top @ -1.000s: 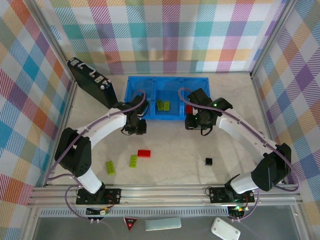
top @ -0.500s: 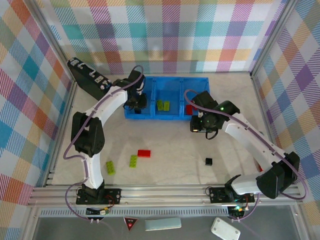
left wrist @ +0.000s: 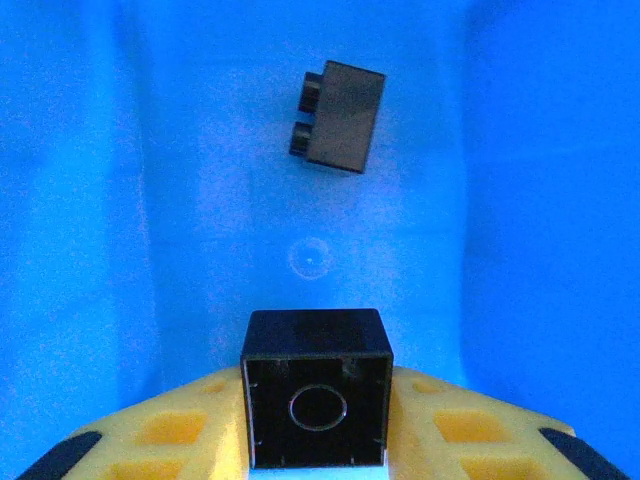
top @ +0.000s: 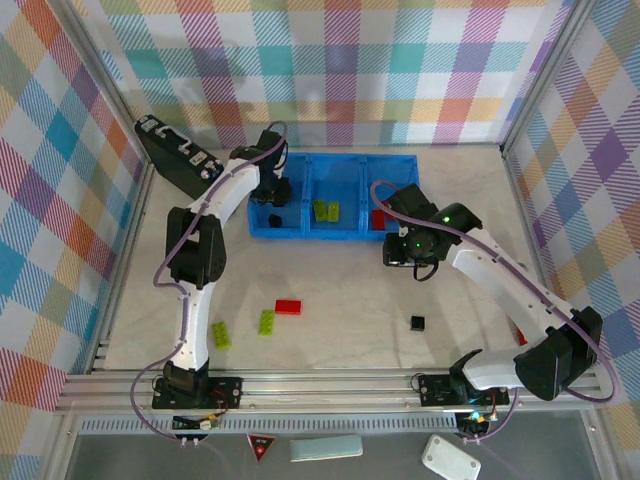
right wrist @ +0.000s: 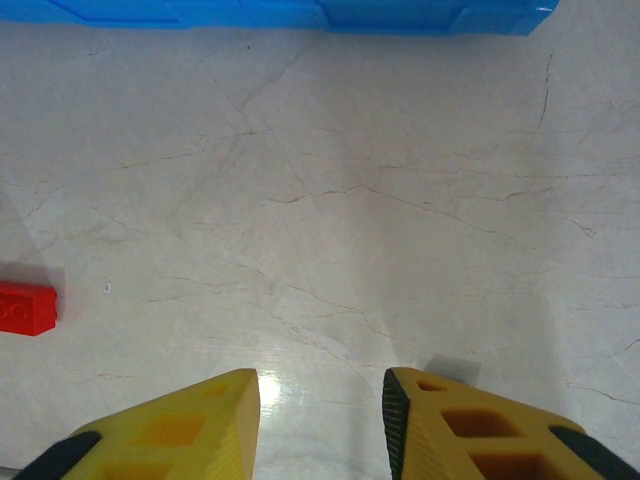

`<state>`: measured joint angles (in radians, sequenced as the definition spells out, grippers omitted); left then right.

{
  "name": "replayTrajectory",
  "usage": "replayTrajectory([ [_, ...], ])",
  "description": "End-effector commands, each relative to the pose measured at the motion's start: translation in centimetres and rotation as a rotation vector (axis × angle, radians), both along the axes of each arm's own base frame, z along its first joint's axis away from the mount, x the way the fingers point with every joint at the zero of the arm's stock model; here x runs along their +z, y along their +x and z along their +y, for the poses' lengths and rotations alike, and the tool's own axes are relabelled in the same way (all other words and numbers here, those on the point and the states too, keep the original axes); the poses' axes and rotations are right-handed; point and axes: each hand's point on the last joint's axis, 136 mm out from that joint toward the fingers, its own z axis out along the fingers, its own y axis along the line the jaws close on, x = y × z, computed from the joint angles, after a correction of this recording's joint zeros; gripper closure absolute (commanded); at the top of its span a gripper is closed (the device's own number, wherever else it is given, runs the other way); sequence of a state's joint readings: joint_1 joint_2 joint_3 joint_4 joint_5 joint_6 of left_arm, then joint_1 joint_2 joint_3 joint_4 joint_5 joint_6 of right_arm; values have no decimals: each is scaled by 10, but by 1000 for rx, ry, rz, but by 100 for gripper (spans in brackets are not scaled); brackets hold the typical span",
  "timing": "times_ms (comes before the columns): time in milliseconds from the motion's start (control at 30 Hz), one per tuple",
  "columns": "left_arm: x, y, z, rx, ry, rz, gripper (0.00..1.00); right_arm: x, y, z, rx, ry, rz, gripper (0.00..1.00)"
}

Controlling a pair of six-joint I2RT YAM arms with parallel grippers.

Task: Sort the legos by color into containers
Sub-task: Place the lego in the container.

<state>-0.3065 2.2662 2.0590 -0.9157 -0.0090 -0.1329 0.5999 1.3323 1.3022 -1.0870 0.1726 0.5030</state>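
Left wrist view: left gripper (top: 276,193) clamped on black brick (left wrist: 316,388) over blue tray (top: 330,157), left compartment.
Tray floor: second black brick (left wrist: 338,116) lying in same compartment.
Right gripper (right wrist: 320,400): fingers apart, empty, just in front of tray.

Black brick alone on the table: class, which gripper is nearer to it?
Right. The right gripper hovers just beyond the lone black brick, by the blue tray's front; the left gripper, shut on a second black brick, is over the tray's left compartment, farther away.

One black lego (left wrist: 316,400) over blue tray (left wrist: 530,200)
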Motion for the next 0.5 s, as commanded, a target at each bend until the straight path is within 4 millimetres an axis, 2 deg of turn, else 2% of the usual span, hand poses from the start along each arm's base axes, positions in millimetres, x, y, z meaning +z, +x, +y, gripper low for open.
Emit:
replayTrajectory([
  [0,-8,5,7,-16,14,29,65,0,-8,-5,-11,-9,11,60],
  [467,-36,18,9,-6,17,73,64,4,-8,-4,-10,-4,9,60],
])
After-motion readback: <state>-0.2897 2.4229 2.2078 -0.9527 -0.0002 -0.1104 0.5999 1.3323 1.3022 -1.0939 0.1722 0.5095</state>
